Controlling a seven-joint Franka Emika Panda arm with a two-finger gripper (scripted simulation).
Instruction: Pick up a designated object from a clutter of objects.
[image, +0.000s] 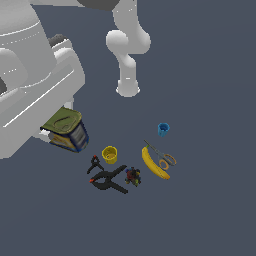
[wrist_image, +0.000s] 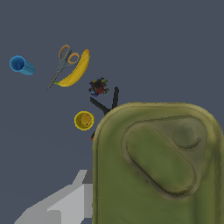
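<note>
The claw (image: 56, 131) was clamped on the green-topped tin (image: 67, 129), held tilted above the tabletop (image: 210, 210). Below lay a yellow cup (image: 110, 154), two black clamps (image: 107, 180), a dark multicoloured lump (image: 132, 175), a banana (image: 151, 164), orange-handled scissors (image: 164, 157) and, farthest away, a blue cup (image: 163, 129)

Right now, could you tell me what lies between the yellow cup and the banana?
Only bare floor in the exterior view: the yellow cup and banana are apart; the multicoloured lump sits nearer the camera.
</note>
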